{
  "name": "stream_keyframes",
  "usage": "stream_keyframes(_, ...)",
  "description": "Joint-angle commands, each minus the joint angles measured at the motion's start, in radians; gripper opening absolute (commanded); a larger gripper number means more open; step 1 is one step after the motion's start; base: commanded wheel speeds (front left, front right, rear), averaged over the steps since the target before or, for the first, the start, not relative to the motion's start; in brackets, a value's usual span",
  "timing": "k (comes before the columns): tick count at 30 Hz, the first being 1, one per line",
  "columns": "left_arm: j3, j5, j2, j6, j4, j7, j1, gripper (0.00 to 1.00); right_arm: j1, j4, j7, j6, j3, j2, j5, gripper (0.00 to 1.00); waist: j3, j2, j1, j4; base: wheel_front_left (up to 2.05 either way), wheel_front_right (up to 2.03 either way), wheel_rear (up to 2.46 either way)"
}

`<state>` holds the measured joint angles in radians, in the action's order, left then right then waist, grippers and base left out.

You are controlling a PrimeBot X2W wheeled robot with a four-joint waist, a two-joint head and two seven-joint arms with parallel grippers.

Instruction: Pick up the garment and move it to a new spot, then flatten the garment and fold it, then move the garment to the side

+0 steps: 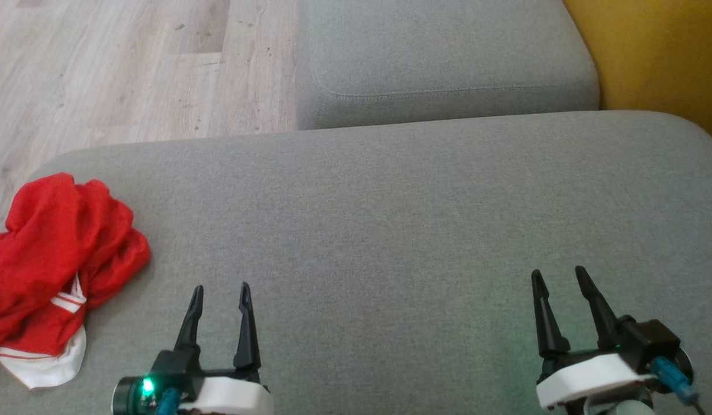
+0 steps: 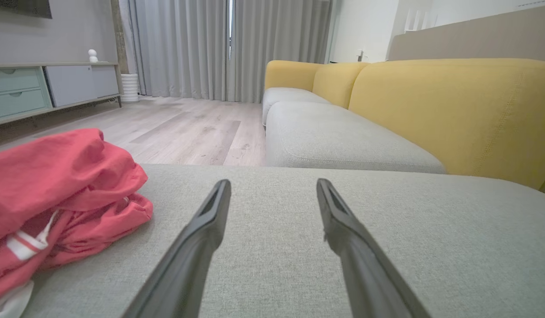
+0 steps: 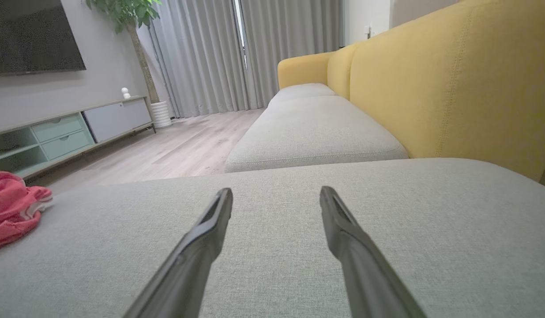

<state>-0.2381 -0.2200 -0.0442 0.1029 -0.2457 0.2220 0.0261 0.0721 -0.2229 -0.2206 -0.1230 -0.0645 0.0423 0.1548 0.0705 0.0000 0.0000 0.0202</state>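
Observation:
The garment (image 1: pixel 50 259) is a crumpled red piece with white trim, heaped at the left edge of the grey sofa cushion (image 1: pixel 390 230). In the left wrist view the garment (image 2: pixel 56 194) bulges at the left, and in the right wrist view it (image 3: pixel 12 207) lies far left. My left gripper (image 1: pixel 221 291) hovers open above the cushion, just right of the heap and apart from it, nothing between its fingers. My right gripper (image 1: pixel 557 275) stands open and empty at the lower right, far from the cloth.
A second grey seat cushion (image 1: pixel 448 57) lies beyond, with the yellow backrest (image 1: pixel 655 57) at the right. Wood floor (image 1: pixel 119 69) runs at the upper left past the cushion's edge. A low cabinet (image 3: pixel 78 132), curtains (image 3: pixel 237 53) and a potted plant stand across the room.

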Motion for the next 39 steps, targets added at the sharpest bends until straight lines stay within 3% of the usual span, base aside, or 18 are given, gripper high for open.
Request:
stream_keyframes(1, 0.015, 0.039, -0.006, 0.011, 0.034, 0.017, -0.057, 1.00, -0.038, 0.035, -0.018, -0.007, -0.028, 0.008, -0.038, 1.00, 0.000, 0.0000, 0.0000, 0.001, 0.00, 0.00, 0.00)
stream_keyframes(10, 0.001, 0.128, -0.006, 0.028, 0.028, 0.040, -0.063, 1.00, -0.041, 0.010, -0.041, -0.008, -0.009, 0.008, -0.105, 1.00, 0.002, 0.0000, 0.0000, 0.005, 0.00, 0.00, 0.00)
stream_keyframes(26, 0.012, 0.121, -0.006, 0.038, -0.008, 0.040, -0.073, 1.00, -0.042, -0.003, -0.041, -0.008, 0.007, 0.008, -0.103, 1.00, 0.002, 0.0000, 0.0000, 0.021, 0.00, 0.00, 0.00)
stream_keyframes(32, 0.012, 0.113, -0.006, 0.062, -0.010, 0.040, -0.088, 1.00, -0.038, 0.001, -0.041, -0.008, 0.010, 0.008, -0.105, 1.00, -0.018, 0.0000, 0.0000, 0.093, 0.00, 0.00, 0.00)
stream_keyframes(39, 0.035, 0.110, -0.006, 0.086, -0.006, 0.040, -0.091, 1.00, -0.033, 0.004, -0.041, -0.008, 0.002, 0.008, -0.113, 1.00, -0.044, 0.0000, 0.0000, 0.253, 0.00, 0.00, 0.00)
